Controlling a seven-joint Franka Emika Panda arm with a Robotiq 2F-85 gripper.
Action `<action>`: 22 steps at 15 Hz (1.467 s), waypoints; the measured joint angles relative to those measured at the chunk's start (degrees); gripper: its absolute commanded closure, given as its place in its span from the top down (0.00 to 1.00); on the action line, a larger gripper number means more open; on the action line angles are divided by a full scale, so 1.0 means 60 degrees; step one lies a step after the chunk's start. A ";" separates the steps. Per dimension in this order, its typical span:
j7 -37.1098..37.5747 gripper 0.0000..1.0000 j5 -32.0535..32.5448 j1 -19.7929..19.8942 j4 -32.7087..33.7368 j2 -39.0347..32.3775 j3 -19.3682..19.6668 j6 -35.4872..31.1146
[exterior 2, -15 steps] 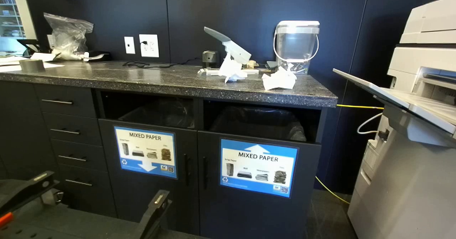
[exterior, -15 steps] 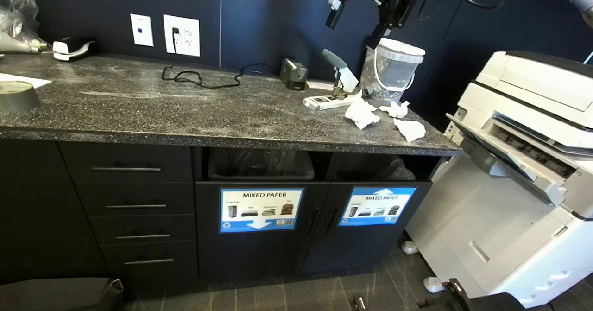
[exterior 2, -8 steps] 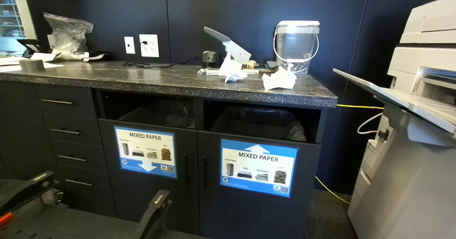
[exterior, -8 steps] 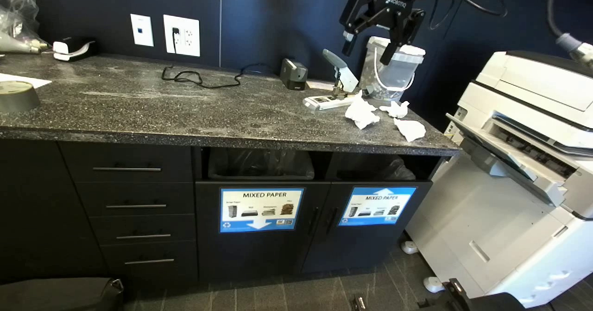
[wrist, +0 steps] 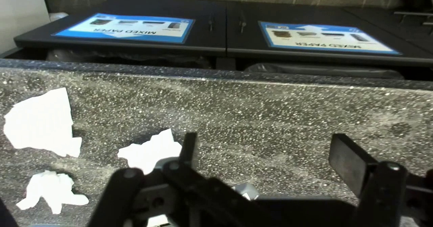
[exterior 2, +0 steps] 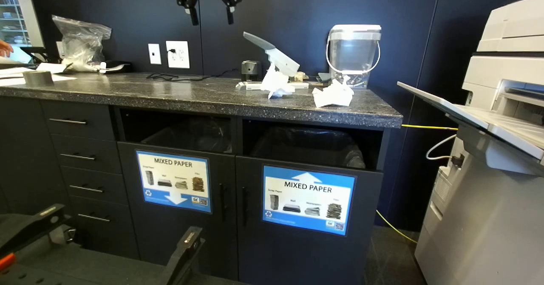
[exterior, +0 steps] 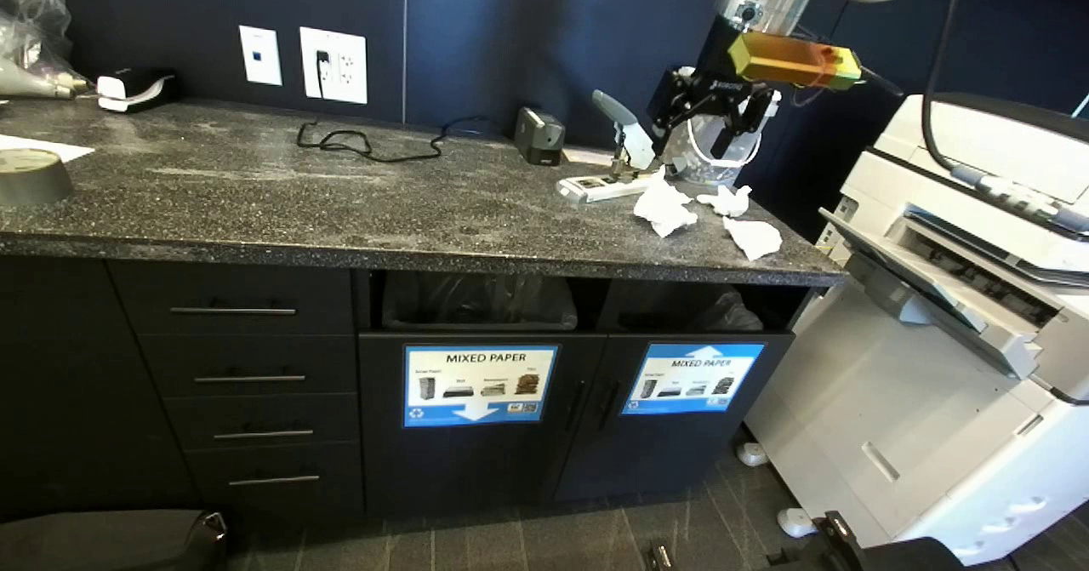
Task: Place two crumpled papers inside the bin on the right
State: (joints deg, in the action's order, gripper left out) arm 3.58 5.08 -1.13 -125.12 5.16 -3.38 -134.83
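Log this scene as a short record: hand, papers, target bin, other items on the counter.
Hand: open, holding nothing, above the counter
Crumpled papers: three, white, lying on the counter
Bin on the right: MIXED PAPER label with an upward arrow; contents not visible
Other counter items: stapler, clear lidded pail, roll of tape

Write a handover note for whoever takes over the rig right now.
Gripper: open and empty, above the counter.
Crumpled papers: three, all on the counter, one beside the stapler.
Bin: right-hand one in both exterior views, left in the wrist view.
Done: no paper seen in the bin, though its inside is mostly hidden.
Left: probably both pickups and drops; any two of the three should do.
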 measured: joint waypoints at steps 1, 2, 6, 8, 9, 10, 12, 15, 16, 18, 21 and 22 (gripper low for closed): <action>0.0016 1.00 0.0175 0.0071 0.0057 -0.0240 0.0083 -0.0292; 0.0016 1.00 0.0307 0.0136 0.0125 -0.0478 0.0186 -0.0587; -0.0007 1.00 0.0476 0.0357 0.0399 -0.1267 0.0588 -0.1734; -0.0026 1.00 0.0436 0.0431 0.0502 -0.1631 0.0727 -0.2287; -0.0052 1.00 0.0345 0.0464 0.0558 -0.1827 0.0769 -0.2584; -0.0097 1.00 0.0212 0.0497 0.0615 -0.2035 0.0794 -0.2885; -0.0179 1.00 -0.0028 0.0554 0.0794 -0.2481 0.0809 -0.3369; -0.0316 1.00 -0.0364 0.0608 0.1247 -0.3233 0.0810 -0.3804; -0.0322 1.00 -0.0387 0.0627 0.1456 -0.3515 0.0810 -0.3876; -0.0336 1.00 -0.0392 0.0655 0.1864 -0.4033 0.0810 -0.3973; -0.0373 1.00 -0.0392 0.0675 0.2453 -0.4736 0.0812 -0.4043; -0.0379 1.00 -0.0392 0.0679 0.2626 -0.4932 0.0817 -0.4046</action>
State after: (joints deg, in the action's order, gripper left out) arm 1.30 2.72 2.95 -109.36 -24.43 1.52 -159.11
